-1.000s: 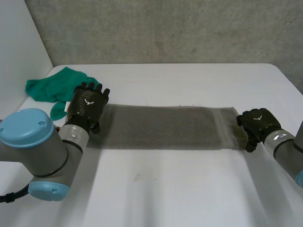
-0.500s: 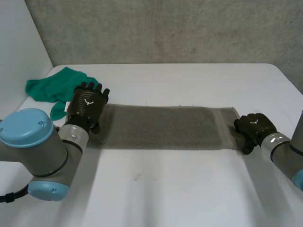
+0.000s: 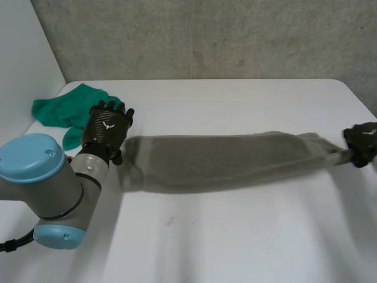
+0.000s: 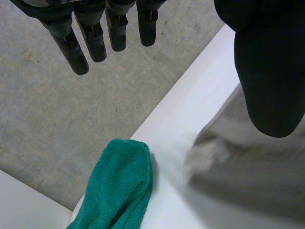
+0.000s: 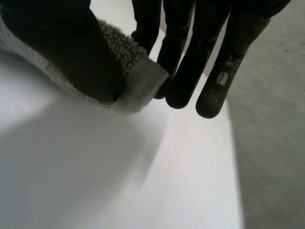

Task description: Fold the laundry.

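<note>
A long grey towel (image 3: 224, 162) lies stretched across the white table (image 3: 206, 242), its right end gathered into a narrow bunch. My right hand (image 3: 360, 144) is at the table's far right and is shut on that end. In the right wrist view its thumb (image 5: 66, 47) pinches the towel's end (image 5: 138, 76) against the fingers (image 5: 188, 62). My left hand (image 3: 108, 130) is at the towel's left end with its fingers (image 4: 90, 36) straight and open. Its thumb (image 4: 269, 67) hangs over the grey cloth (image 4: 252, 176).
A green cloth (image 3: 65, 109) lies crumpled at the table's back left, just beyond my left hand, and appears as the green cloth (image 4: 119, 186) beside the towel's end. A white panel (image 3: 23, 65) stands to the left and a grey wall (image 3: 206, 35) behind the table.
My right hand closed on the towel's right end and drew it to the right, bunching that end and narrowing the flat towel. The left hand has hardly moved.
</note>
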`<action>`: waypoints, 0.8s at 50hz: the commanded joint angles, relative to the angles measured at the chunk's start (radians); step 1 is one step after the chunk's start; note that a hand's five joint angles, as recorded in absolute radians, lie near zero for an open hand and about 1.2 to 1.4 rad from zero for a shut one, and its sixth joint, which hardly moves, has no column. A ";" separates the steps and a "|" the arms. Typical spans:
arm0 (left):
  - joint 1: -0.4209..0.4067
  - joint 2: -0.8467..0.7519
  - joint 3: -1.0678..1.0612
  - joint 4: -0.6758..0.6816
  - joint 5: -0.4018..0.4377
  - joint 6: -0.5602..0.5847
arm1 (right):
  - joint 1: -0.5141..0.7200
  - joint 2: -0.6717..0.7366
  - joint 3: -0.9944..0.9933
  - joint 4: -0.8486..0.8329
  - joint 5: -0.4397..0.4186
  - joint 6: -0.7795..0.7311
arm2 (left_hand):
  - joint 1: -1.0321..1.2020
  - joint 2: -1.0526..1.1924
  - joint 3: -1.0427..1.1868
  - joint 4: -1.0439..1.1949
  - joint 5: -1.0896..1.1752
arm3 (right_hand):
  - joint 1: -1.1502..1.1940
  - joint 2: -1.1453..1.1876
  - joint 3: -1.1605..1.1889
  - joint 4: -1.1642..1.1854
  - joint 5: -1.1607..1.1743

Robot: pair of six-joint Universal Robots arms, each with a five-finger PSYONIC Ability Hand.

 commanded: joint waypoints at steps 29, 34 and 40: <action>0.001 0.065 -0.009 -0.006 -0.003 -0.004 | 0.870 0.212 -0.333 -0.108 -0.205 -0.182 | -0.021 -0.027 -0.032 -0.027 -0.046 | 0.432 0.226 0.211 0.205 0.238; -0.001 0.064 -0.011 -0.006 -0.001 -0.004 | 0.909 0.265 -0.359 -0.070 -0.190 -0.182 | -0.021 -0.027 -0.032 -0.027 -0.046 | 0.241 0.035 0.020 0.015 0.047; -0.008 0.062 0.005 -0.005 0.000 -0.004 | 0.890 0.192 -0.364 -0.026 -0.014 -0.102 | -0.021 -0.027 -0.032 -0.027 -0.046 | -0.770 -0.976 -0.991 -0.996 -0.964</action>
